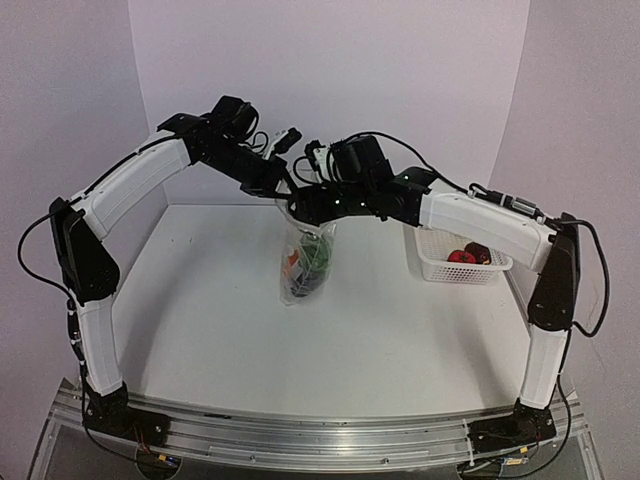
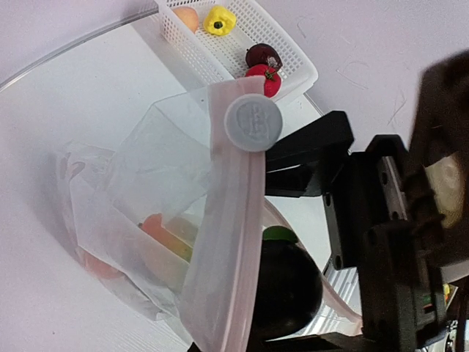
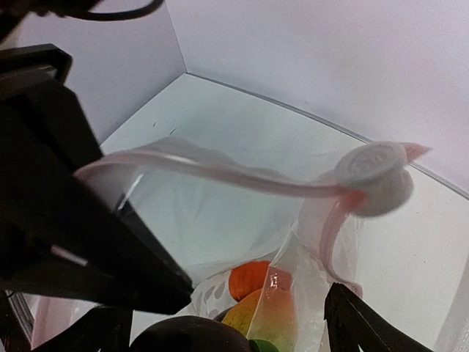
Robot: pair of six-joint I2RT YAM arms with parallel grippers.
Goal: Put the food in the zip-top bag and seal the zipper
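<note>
Arms both arched high, elbows out, wrists bent down, meeting above mid-desk (image 1: 200, 330). Jaws of left pincer (image 1: 281, 189) pressed together on the zipper (image 2: 227, 242); zip-top bag (image 1: 305, 262) hangs beneath it, mouth agape, orange toy (image 3: 249, 279) inside. Fingers of right pincer (image 3: 234, 326) stand apart, straddling the dark purple toy (image 2: 286, 290) at the bag mouth, gap showing. Basket (image 1: 440, 270) well off to its right.

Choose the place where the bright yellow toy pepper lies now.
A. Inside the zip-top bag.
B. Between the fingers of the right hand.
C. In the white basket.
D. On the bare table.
C: in the left wrist view the yellow pepper lies in the white basket, next to a peach-coloured piece and well apart from the zip-top bag.
</note>
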